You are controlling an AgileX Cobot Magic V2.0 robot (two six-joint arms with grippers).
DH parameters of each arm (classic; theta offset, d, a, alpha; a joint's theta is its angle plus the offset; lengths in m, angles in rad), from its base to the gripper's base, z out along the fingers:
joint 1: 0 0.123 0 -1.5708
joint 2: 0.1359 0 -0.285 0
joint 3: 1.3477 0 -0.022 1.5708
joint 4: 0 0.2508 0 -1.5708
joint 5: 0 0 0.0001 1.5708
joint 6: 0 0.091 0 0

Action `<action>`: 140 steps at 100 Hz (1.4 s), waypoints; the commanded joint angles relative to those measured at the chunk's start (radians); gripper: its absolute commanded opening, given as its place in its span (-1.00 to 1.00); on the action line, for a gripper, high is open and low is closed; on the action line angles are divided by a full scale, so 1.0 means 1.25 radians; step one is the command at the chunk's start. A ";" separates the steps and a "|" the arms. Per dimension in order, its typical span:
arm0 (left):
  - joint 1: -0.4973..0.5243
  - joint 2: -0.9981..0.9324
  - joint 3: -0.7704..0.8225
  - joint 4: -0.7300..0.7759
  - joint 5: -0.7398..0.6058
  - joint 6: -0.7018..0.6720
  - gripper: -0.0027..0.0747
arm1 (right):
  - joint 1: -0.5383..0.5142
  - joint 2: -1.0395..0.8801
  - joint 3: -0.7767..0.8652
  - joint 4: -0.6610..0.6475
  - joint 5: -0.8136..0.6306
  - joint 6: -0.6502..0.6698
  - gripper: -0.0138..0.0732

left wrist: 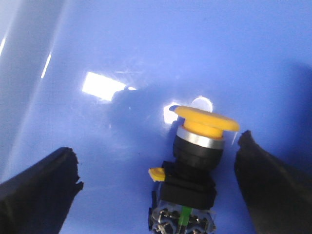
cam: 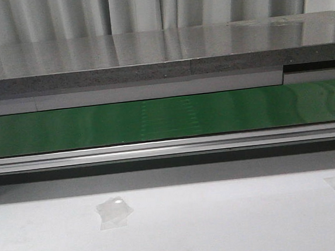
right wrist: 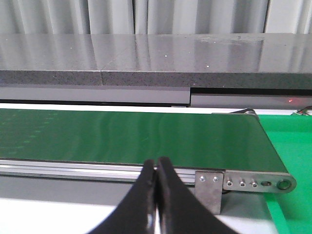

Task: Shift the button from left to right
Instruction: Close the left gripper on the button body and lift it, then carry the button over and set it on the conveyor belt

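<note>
In the left wrist view the button (left wrist: 197, 161) lies on a glossy blue surface (left wrist: 146, 58). It has a round yellow-orange head, a silver ring, a black body, a small yellow tab and a green mark at its base. My left gripper (left wrist: 156, 168) is open, its two black fingers standing on either side of the button and apart from it; the button sits nearer one finger (left wrist: 270, 180). My right gripper (right wrist: 156, 168) is shut with nothing between its fingers, in front of the conveyor rail. Neither gripper nor the button shows in the front view.
A green conveyor belt (cam: 167, 118) with an aluminium rail (cam: 169, 147) runs across in front of a grey counter (cam: 149, 51). Its end roller and bracket (right wrist: 253, 184) lie to the right, beside a green mat (right wrist: 287, 146). A scrap of clear tape (cam: 113, 212) lies on the white table.
</note>
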 commanded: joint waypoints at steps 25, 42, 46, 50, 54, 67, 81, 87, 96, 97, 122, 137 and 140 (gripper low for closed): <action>-0.005 0.004 -0.023 -0.010 -0.012 -0.002 0.67 | 0.001 -0.014 -0.012 -0.005 -0.067 -0.001 -0.91; -0.005 0.019 -0.023 -0.010 -0.011 -0.002 0.67 | 0.001 -0.014 -0.012 -0.005 -0.067 -0.001 -0.91; -0.005 0.020 -0.023 -0.010 -0.010 -0.002 0.67 | 0.001 -0.014 -0.012 -0.005 -0.067 -0.001 -0.91; -0.005 0.021 -0.023 -0.010 -0.010 -0.002 0.67 | 0.001 -0.014 -0.012 -0.005 -0.067 -0.001 -0.91; -0.005 0.021 -0.023 -0.010 -0.010 -0.002 0.66 | 0.001 -0.014 -0.012 -0.005 -0.067 -0.001 -0.91; -0.005 0.021 -0.023 -0.010 -0.010 -0.002 0.43 | 0.001 -0.014 -0.012 -0.005 -0.067 -0.001 -0.91; -0.005 0.021 -0.023 -0.004 -0.005 -0.002 -0.01 | 0.001 -0.014 -0.012 -0.005 -0.067 -0.001 -0.91; -0.005 0.021 -0.023 0.000 -0.005 -0.002 -0.16 | 0.001 -0.014 -0.012 -0.005 -0.067 -0.001 -0.91; -0.005 0.021 -0.023 0.000 -0.003 -0.002 -0.36 | 0.001 -0.014 -0.012 -0.005 -0.067 -0.001 -0.91; -0.005 0.021 -0.023 0.000 -0.003 -0.002 -0.38 | 0.001 -0.014 -0.012 -0.005 -0.067 -0.001 -0.91; -0.005 0.009 -0.023 0.007 0.004 -0.002 -0.70 | 0.001 -0.014 -0.012 -0.005 -0.067 -0.001 -0.91; -0.005 -0.022 -0.034 0.015 0.016 -0.001 -0.72 | 0.001 -0.014 -0.012 -0.005 -0.067 -0.001 -0.91; -0.005 -0.029 -0.037 0.015 0.023 0.003 -0.72 | 0.001 -0.014 -0.012 -0.005 -0.067 -0.001 -0.91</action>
